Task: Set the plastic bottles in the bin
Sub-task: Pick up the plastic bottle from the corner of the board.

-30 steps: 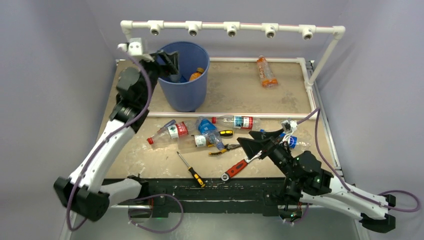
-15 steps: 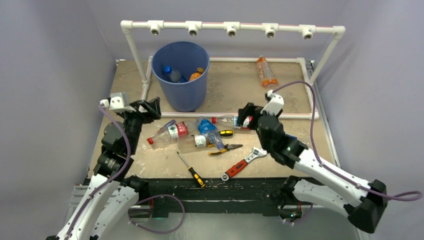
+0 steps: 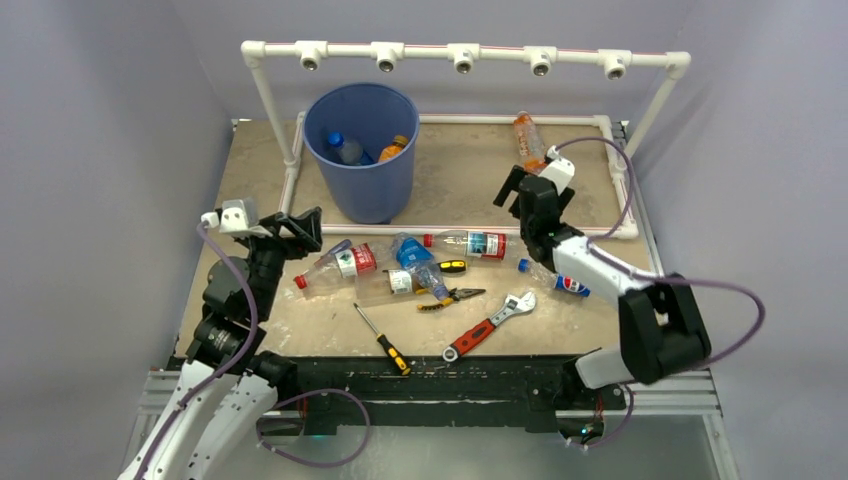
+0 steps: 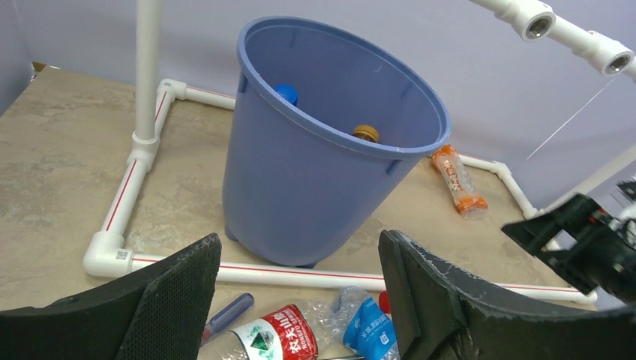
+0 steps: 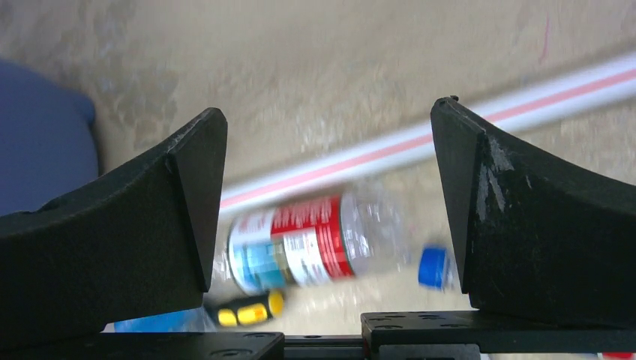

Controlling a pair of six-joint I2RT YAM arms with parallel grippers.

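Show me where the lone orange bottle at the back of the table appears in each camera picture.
Top external: the orange bottle is upper right, beyond the red-striped white pipe.
Left wrist: right of centre, lying to the right of the bin.
Right wrist: not in it.
Shared landmark: that pipe, visible in all three views.

Blue bin (image 3: pixel 365 190), orange bottle (image 3: pixel 525 135), blurred bottle (image 5: pixel 300 244) seemingly labelled red-and-blue.

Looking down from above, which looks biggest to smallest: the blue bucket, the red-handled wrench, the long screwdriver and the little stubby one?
1. blue bucket, by far the largest
2. red-handled wrench
3. long screwdriver, a bit shorter and much thinner
4. stubby screwdriver
The tools lie about equally far from the camera, so their order seems fair.
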